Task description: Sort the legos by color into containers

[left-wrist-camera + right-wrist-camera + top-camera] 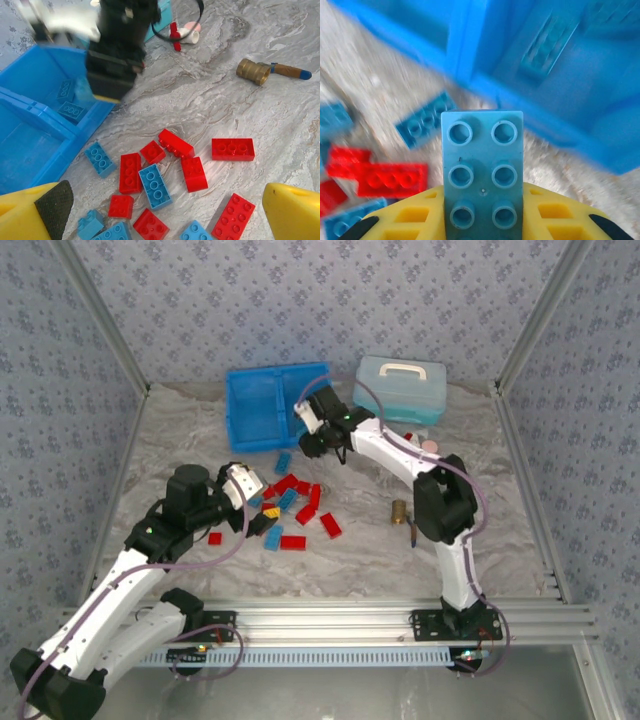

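The right gripper (482,222), clamped on a light blue brick (482,155) just outside the blue tray (540,122), should clear its wall and release low over the compartment (580,80) holding blue bricks (550,42).

In the right wrist view the held brick (482,165) is cut off by the bottom edge, and so are the yellow fingers (560,220) beside it. The tray (545,125) behind is blurred, and a loose brick (550,42) inside it is only a smear. The red bricks (347,162) run out at the left edge.

In the left wrist view the right gripper (105,92) is blurred and covers part of one compartment of the tray, which the left edge cuts.

From above, the left gripper (262,515) hides some bricks of the pile (312,498).
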`<state>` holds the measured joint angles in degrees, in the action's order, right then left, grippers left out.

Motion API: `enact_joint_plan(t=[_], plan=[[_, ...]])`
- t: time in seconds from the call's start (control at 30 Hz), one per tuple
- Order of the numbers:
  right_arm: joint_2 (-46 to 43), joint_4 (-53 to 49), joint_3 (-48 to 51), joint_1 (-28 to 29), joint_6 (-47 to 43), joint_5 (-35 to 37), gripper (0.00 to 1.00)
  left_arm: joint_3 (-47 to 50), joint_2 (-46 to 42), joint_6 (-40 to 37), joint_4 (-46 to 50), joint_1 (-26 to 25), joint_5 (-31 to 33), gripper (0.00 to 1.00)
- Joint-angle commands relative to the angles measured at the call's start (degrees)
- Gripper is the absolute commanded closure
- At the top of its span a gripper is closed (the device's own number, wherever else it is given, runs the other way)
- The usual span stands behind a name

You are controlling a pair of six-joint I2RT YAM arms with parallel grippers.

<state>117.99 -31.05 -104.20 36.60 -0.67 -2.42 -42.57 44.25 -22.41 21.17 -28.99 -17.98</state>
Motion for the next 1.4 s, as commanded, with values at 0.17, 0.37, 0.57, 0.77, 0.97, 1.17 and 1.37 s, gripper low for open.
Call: enact_joint_plan(t=[0.17, 0.37, 0.57, 0.77, 0.97, 1.17, 1.37], plan=[[8.2, 3.7, -12.9, -0.4, 13.0, 10.5, 0.69, 0.7, -2.5, 0.6, -1.5, 0.3, 3.3, 0.01], [22.4, -6.5, -33.6, -1.0, 14.6, 15.8, 0.69, 0.7, -2.6, 0.5, -1.1, 0.3, 3.3, 0.01], [27.6, -6.3, -38.0, -2.4, 17.2, 15.7, 0.69, 0.7, -2.4, 0.5, -1.3, 0.3, 3.0, 0.01], [31.9, -7.3, -41.1, -2.5, 17.0, 14.3, 0.68, 0.5, -1.9, 0.5, -1.4, 0.4, 2.8, 0.01], [33.8, -7.1, -41.5, -2.8, 19.0, 14.3, 0.66, 0.5, -1.6, 0.5, -1.4, 0.4, 2.7, 0.01], [35.3, -7.6, -41.8, -2.9, 20.5, 14.7, 0.63, 0.4, -1.7, 0.6, -1.3, 0.4, 2.7, 0.01], [35.0, -9.4, -43.5, -2.9, 20.3, 14.3, 0.51, 0.5, -1.7, 0.6, -1.3, 0.4, 2.5, 0.01]])
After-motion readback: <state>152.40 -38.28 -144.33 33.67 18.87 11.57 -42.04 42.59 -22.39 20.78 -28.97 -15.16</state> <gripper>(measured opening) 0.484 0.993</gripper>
